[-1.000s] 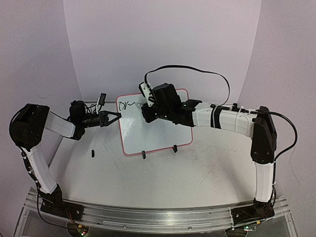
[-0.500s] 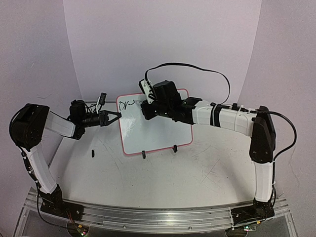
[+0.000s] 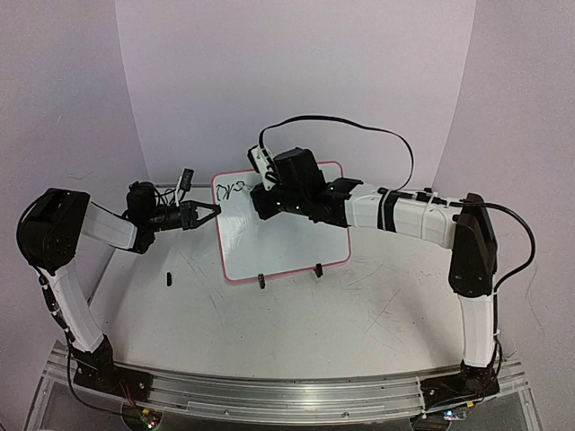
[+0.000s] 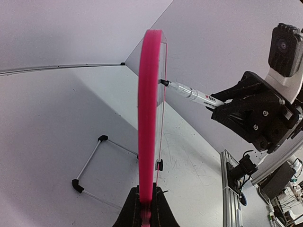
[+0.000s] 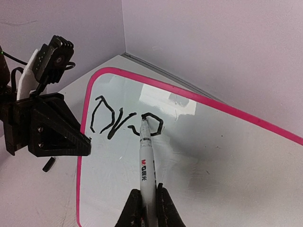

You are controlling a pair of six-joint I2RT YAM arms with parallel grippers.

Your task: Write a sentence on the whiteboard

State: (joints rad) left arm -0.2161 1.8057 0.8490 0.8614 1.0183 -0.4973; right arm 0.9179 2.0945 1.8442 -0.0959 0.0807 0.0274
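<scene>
Whiteboard (image 3: 283,247) sits on the table (image 3: 359,305) in the top view, with black scribble in its top-left corner. The left gripper (image 3: 214,212) pinches its left edge. The right gripper (image 3: 259,196) hangs over its upper part, and its grip cannot be told here.

Left wrist: the whiteboard (image 4: 147,94) is edge-on, the left gripper (image 4: 144,210) clamped on its pink frame, the marker (image 4: 191,93) tip touching its face.

Right wrist: the right gripper (image 5: 147,205) is clamped on the marker (image 5: 146,165). The tip is on the third letter of the sentence (image 5: 124,122), in the whiteboard's (image 5: 213,161) top-left corner.
</scene>
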